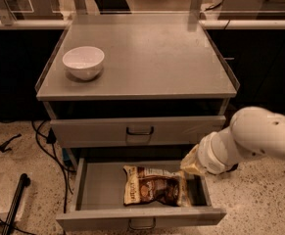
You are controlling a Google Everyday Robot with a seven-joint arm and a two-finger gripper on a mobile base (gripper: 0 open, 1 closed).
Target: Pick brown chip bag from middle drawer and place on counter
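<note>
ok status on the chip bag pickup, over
Gripper low over middle drawer, right side. Brown chip bag flat inside, not lifted. White bowl on counter, left.

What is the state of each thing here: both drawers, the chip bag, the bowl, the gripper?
middle drawer: pulled open.
upper drawer: shut.
brown chip bag: lying flat inside the middle drawer.
white bowl: upright on the counter, apparently empty.
gripper: low over the middle drawer's right side, beside the bag's right end.
</note>
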